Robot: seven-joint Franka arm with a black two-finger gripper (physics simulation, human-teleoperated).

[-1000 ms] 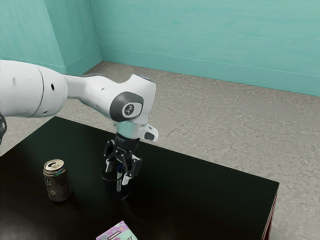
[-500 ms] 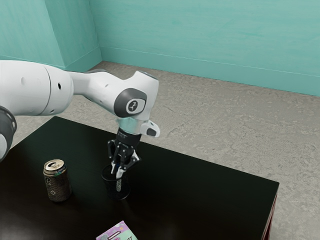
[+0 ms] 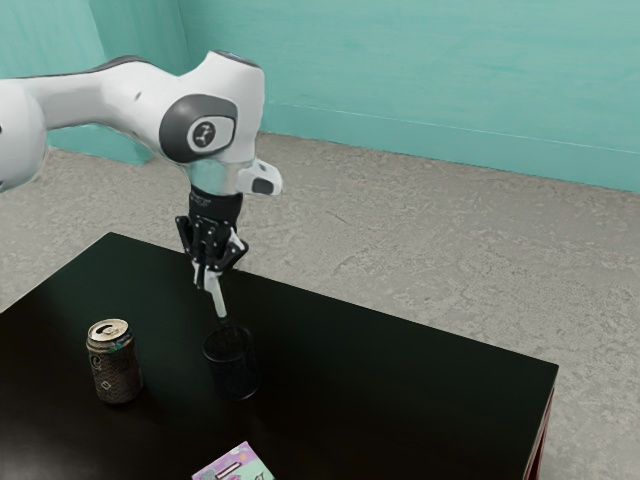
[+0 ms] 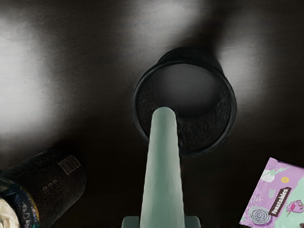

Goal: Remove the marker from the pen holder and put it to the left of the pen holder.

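In the exterior view my gripper (image 3: 207, 277) is above the black mesh pen holder (image 3: 232, 365), shut on the pale marker (image 3: 217, 298). The marker hangs down, slightly tilted, its lower end close to the holder's rim. In the wrist view the green-grey marker (image 4: 164, 175) reaches from between the fingertips (image 4: 192, 222) toward the round mouth of the pen holder (image 4: 232, 102), overlapping its rim. The holder stands upright, and its floor is visible.
A dark drink can (image 3: 116, 368) stands toward the exterior view's left of the holder, also seen as a can (image 4: 52, 185) in the wrist view. A purple and mint packet (image 3: 236, 464) lies near the exterior view's lower edge.
My gripper has closed on the marker and risen, moving a little toward the exterior view's left. The marker has come up out of the holder; holder, can and packet have stayed put.
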